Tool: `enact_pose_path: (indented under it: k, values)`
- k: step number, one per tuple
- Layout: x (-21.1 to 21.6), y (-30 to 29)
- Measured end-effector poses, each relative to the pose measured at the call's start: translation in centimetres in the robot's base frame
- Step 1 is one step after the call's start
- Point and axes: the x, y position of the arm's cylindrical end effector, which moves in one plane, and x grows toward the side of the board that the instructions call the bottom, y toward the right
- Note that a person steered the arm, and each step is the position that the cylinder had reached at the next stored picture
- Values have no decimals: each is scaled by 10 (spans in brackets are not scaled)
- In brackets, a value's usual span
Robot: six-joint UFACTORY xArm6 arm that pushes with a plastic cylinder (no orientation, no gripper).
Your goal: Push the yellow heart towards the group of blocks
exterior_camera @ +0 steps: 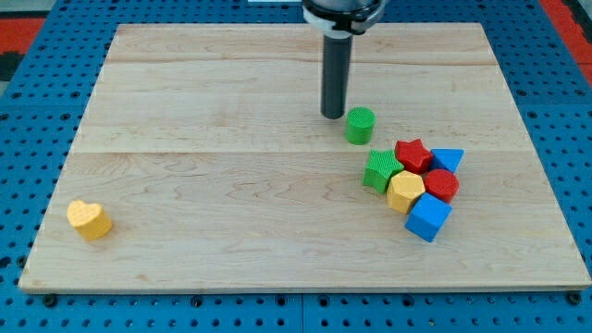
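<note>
My tip, a bare rod with no pincer, stands just left of the green cylinder, perhaps touching; the yellow heart sits near the bench's bottom-left corner.

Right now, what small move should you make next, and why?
Probably I should move my tip toward the view's bottom left, beyond the yellow heart. It stands beside the green cylinder, far from the heart, and the group lies at the view's right.

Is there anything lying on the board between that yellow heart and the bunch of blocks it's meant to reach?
Nothing visible: bare board separates the yellow heart from the group of blocks.
</note>
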Motion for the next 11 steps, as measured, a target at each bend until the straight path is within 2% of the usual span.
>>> enact_pose_path:
  k: [1, 2, 3, 4, 5, 6, 7, 8, 9, 10, 11]
  values:
    - [24, 33]
    - [34, 32]
    - [17, -88]
    - [21, -238]
    - [84, -299]
    - [135, -330]
    - [147, -363]
    - [172, -266]
    - [170, -138]
    - [166, -146]
    - [152, -185]
